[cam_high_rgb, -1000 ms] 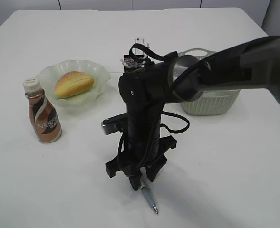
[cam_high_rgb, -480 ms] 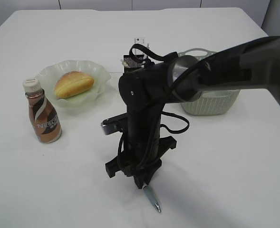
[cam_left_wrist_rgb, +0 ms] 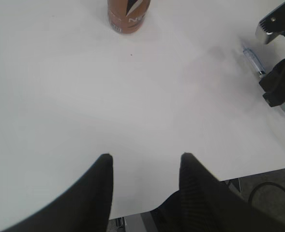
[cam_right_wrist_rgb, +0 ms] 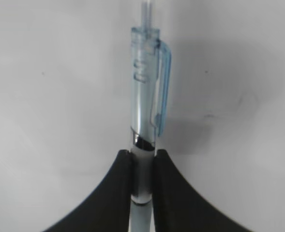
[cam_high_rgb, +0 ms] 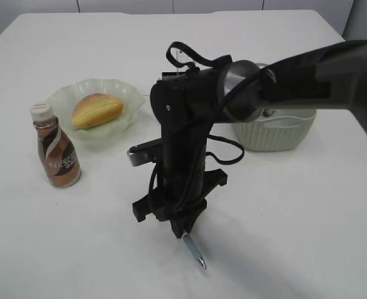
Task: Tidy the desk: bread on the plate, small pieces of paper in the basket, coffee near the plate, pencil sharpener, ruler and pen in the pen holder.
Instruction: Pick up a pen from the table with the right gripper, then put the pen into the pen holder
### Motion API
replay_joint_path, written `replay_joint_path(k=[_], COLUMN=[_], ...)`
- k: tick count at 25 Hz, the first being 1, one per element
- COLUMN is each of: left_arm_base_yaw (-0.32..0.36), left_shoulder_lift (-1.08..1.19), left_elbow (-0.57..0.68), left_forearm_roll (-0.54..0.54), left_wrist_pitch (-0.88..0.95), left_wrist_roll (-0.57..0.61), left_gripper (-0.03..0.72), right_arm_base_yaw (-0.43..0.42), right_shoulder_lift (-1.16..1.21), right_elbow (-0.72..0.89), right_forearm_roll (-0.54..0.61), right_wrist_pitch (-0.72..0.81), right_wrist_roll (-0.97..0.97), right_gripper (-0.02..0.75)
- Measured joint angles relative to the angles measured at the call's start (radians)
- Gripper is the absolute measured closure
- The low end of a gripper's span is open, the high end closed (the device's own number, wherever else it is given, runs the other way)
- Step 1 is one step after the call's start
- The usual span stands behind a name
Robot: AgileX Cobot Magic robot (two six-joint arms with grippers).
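On the white desk, toward its left edge, the coffee stands upright just in front of the plate, which carries the bread. The basket sits right of the middle, partly hidden behind the right arm; the pen holder cannot be made out behind that arm's wrist (only a dark edge shows there). The right arm reaches in from the right edge and bends straight down near the front edge. Its right gripper is pinching the pen, fingers pressed against the clear barrel just below the blue clip, the pen slanting tip-down at the desk in the exterior view. The left gripper hangs spread over bare desk near the front edge, holding nothing, with the coffee beyond it.
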Motion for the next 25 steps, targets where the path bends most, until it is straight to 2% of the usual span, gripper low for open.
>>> replay_joint_path(k=[8,12,16,21,25], left_arm_base_yaw=[0.0,0.0,0.0,0.0,0.0], left_shoulder_lift=[0.0,0.0,0.0,0.0,0.0], left_elbow=[0.0,0.0,0.0,0.0,0.0], left_forearm_roll=[0.0,0.0,0.0,0.0,0.0], left_wrist_pitch=[-0.002,-0.002,-0.002,-0.002,-0.002], left_wrist_roll=[0.0,0.0,0.0,0.0,0.0], left_gripper=[0.36,0.36,0.362,0.363,0.363], right_arm_base_yaw=[0.0,0.0,0.0,0.0,0.0], right_shoulder_lift=[-0.132,-0.257,-0.419,-0.621,-0.691], right_elbow=[-0.007,0.051,0.213,0.447,0.56], right_forearm_roll=[-0.043,-0.083,-0.124,-0.2,-0.243], right_wrist_pitch=[-0.036,-0.145,-0.336,-0.678,-0.893], right_wrist_roll=[0.0,0.0,0.002,0.002,0.002], right_gripper=[0.65,0.65,0.65,0.65,0.65])
